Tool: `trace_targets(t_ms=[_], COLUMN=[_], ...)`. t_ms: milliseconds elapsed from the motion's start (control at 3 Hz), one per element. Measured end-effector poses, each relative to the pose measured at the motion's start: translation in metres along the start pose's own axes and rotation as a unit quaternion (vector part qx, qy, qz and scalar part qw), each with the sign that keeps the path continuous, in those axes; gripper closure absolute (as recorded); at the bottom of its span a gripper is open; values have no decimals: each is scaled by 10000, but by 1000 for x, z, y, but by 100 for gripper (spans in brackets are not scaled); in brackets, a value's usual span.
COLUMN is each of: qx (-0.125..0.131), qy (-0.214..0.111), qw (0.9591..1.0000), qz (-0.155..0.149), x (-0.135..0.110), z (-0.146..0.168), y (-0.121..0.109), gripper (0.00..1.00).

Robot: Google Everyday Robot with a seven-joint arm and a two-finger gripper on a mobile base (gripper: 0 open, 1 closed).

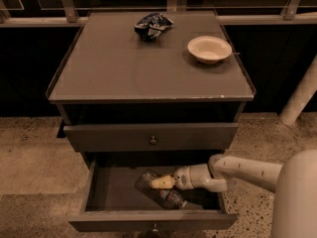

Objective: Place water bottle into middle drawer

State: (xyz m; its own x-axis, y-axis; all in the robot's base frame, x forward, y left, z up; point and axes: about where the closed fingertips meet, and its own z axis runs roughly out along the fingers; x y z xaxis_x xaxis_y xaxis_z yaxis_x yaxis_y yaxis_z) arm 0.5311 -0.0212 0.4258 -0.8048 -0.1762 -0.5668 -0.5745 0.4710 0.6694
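Snack bag (152, 25), crumpled blue and white, lies at the back of the bench (124, 68), with a round cream bowl (209, 48) well apart to its right. Below the top, an upper drawer (109, 135) is closed, showing only its front and a small knob (153, 140). Under it the middle drawer (111, 187) stands pulled out. The water bottle (171, 197) lies on its side inside, slanting towards the front right. The arm (247, 170) reaches in from the right, putting the pincer (159, 182) right over the bottle's upper part. Whether it is gripping the bottle cannot be told.
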Motion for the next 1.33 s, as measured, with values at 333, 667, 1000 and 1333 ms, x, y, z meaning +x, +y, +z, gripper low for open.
trace_targets(t_ms=[333,667,1000,1333], qx=[3,2,2,2], qy=[-1,-1,-1,-1], qw=[10000,10000,10000,10000], qz=[14,14,14,14], x=[1,1,1,1], z=[1,1,1,1], y=[-2,-2,-2,-2], gripper=[82,59,36,12])
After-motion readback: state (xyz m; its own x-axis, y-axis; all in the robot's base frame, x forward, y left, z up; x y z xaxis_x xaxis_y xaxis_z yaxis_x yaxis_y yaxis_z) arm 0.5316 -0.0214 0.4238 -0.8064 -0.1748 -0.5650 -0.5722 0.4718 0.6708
